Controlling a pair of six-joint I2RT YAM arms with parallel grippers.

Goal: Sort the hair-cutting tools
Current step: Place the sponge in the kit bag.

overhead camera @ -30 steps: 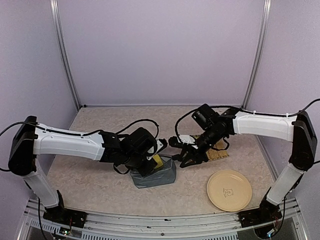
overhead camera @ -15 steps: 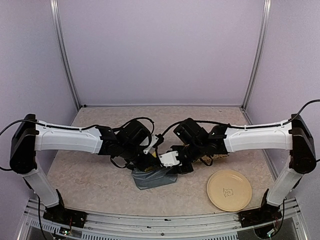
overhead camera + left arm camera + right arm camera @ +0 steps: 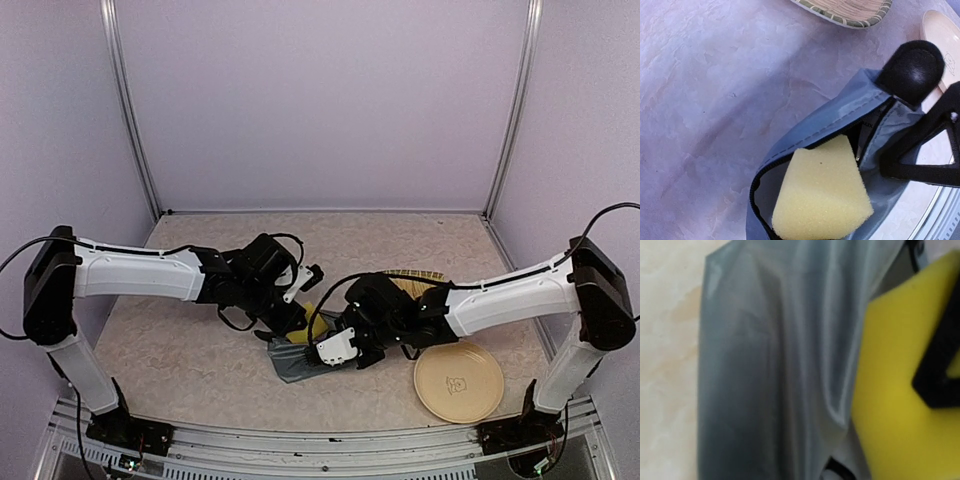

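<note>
A beige, stone-patterned table floors a booth with pale lilac walls and aluminium corner posts. Nearest the front edge, on the right, a round cream plate lies flat with a small mark at its centre. Just left of it, near the table's middle, sits the grey-blue zip pouch, its zip undone and its mouth on the far side.

The right gripper lies low across the pouch's right half, touching the fabric. Its fingers are clenched together, and whether anything is caught between them cannot be told. Its wrist view is filled with blurred folds of grey cloth, with yellow foam right beside them.

A yellow sponge stands in the pouch's mouth, part of it above the zip line. The left gripper comes in from the left, just behind the pouch, and is clamped on the pouch's rim. In its wrist view the cloth edge runs between a rounded black tip and a black angular finger, beside the sponge.

The hair-cutting tools cannot be made out in any view; the pouch's inside is dark and mostly hidden by the sponge.

Farther back, a flat woven tray with a greenish rim rests on the table, partly covered by the right arm. Beyond it the table runs to the back wall.
</note>
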